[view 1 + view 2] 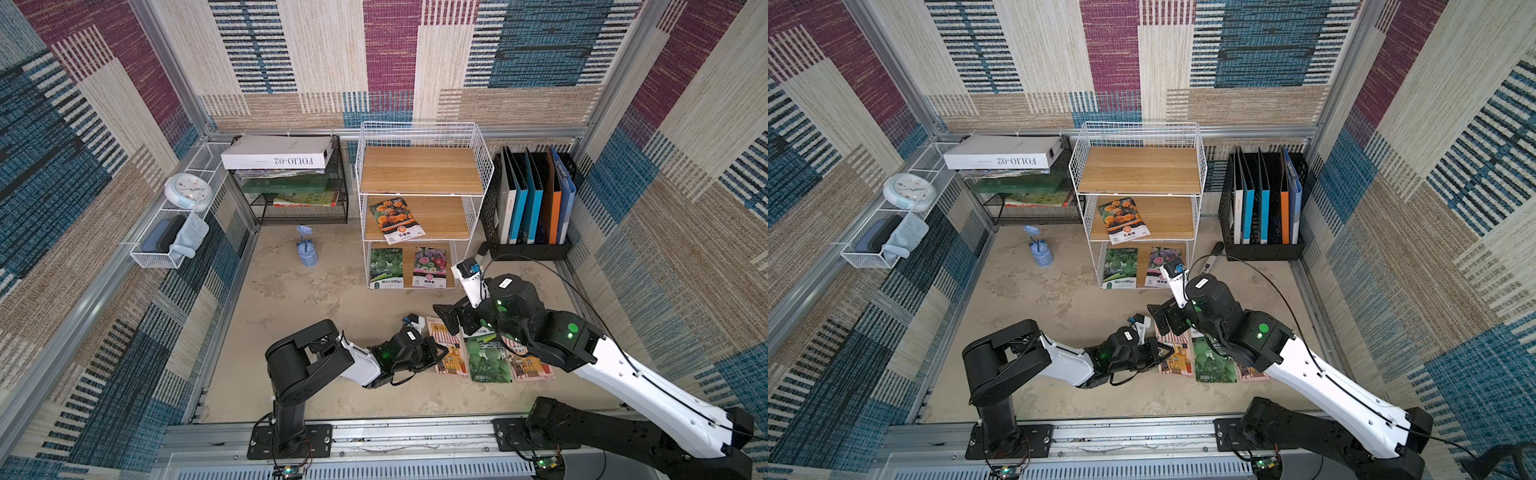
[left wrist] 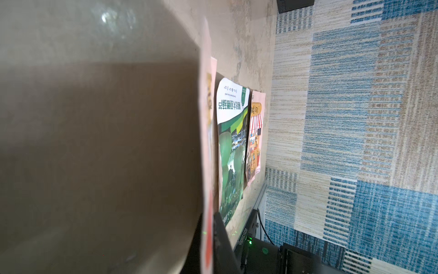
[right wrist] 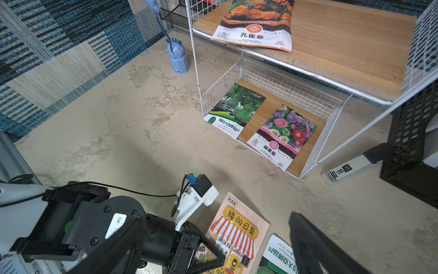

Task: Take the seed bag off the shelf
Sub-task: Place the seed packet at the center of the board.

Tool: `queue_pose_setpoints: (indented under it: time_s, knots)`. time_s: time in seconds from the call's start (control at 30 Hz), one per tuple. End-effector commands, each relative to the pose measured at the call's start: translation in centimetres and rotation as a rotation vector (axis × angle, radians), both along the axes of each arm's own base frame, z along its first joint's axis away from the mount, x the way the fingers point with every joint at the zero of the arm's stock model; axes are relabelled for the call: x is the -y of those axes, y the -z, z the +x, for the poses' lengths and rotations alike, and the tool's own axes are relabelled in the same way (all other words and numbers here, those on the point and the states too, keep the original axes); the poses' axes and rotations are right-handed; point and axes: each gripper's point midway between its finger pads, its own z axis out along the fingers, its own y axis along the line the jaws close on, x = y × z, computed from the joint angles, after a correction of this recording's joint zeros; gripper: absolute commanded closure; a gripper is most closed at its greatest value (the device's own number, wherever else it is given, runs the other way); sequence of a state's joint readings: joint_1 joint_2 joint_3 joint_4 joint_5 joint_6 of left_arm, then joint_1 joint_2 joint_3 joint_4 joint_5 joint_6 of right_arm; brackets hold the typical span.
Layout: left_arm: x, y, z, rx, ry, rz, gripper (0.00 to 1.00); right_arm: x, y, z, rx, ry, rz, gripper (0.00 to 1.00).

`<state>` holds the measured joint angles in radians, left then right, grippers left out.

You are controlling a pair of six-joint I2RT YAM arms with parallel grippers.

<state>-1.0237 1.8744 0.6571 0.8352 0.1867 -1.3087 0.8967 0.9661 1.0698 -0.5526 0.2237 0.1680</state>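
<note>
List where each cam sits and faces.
Top views: high behind left arm and right arm, facing down at the shelf; both in view.
Left wrist: low over the floor, facing along the green packet; a close blur hides half.
Right wrist: faces the shelf's lower tiers; left gripper and own finger show.
Shared: that packet, in all.

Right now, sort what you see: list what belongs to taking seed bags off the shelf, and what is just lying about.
Job: shelf, marigold bag on its middle tier, gourd bag and pink-flower bag on its bottom tier, three bags on the floor.
Lying about: clock, folder rack, black mesh rack, blue gadget, wire basket.
</note>
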Motion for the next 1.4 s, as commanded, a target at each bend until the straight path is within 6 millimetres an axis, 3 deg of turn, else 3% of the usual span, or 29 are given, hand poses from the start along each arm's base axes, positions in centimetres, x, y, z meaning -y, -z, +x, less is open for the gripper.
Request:
queue_pose_setpoints:
  time_s: [0.0, 0.23, 0.6, 0.73, 1.07, 1.37]
  knots:
    - [0.4, 0.2, -0.2, -0.003, 0.025, 0.005, 1.00, 0.0, -0.5, 0.2, 0.018, 0.013, 0.020, 0.01]
    - [0.0, 1.5, -0.4, -0.023, 0.035, 0.070, 0.99, 0.2, 0.1, 0.1, 0.015, 0.017, 0.007, 0.01]
    - [-2.6, 1.6, -0.9, -0.012, 0.052, 0.281, 0.57, 0.4, 0.2, 0.1, 0.017, 0.016, 0.003, 0.01]
    - [-3.0, 1.4, -1.0, -0.007, 0.074, 0.338, 0.47, 0.3, 0.4, 0.1, 0.014, 0.016, -0.003, 0.00]
    - [-5.3, 0.4, -0.7, 0.017, 0.076, 0.502, 0.42, 0.6, 0.6, 0.3, 0.011, 0.037, -0.016, 0.00]
    - [-9.1, -3.5, 0.7, 0.111, 0.017, 0.595, 0.39, -0.8, -0.2, 2.6, 0.114, -0.015, -0.180, 0.06]
